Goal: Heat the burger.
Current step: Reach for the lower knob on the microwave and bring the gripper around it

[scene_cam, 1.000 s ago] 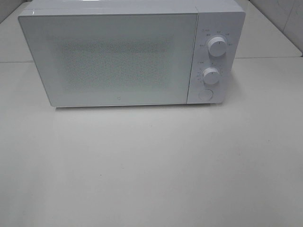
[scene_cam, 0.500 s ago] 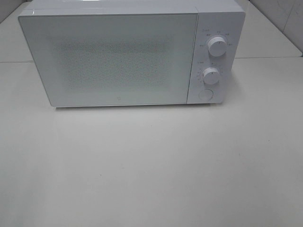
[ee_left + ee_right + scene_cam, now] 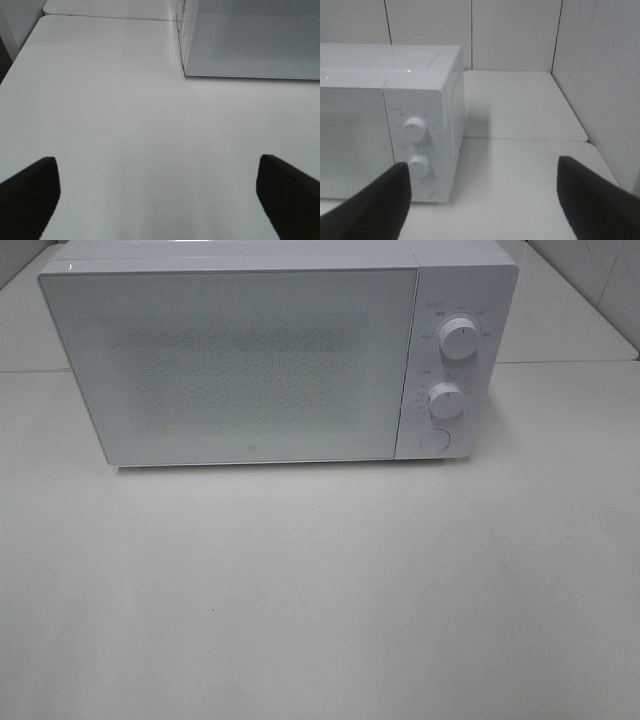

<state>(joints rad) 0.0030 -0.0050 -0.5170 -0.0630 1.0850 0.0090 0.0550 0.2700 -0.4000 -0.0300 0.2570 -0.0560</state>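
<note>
So there's a white microwave (image 3: 250, 350) sitting toward the back of a plain white table (image 3: 320, 590), door (image 3: 240, 370) shut, with that dotted mesh window you can't really see through. The control strip on its right side has two white knobs, upper (image 3: 459, 340) and lower (image 3: 446, 400), with a round button (image 3: 433, 439) just under them. Behind it all is a pale panelled wall (image 3: 510, 35).

Kitchen-like setup; microwave (image 3: 250, 360) on table (image 3: 320, 590)

One microwave (image 3: 250, 360), two knobs (image 3: 459, 341) (image 3: 446, 400), one round button (image 3: 433, 439), two claws (image 3: 156, 162) (image 3: 484, 164)
</note>
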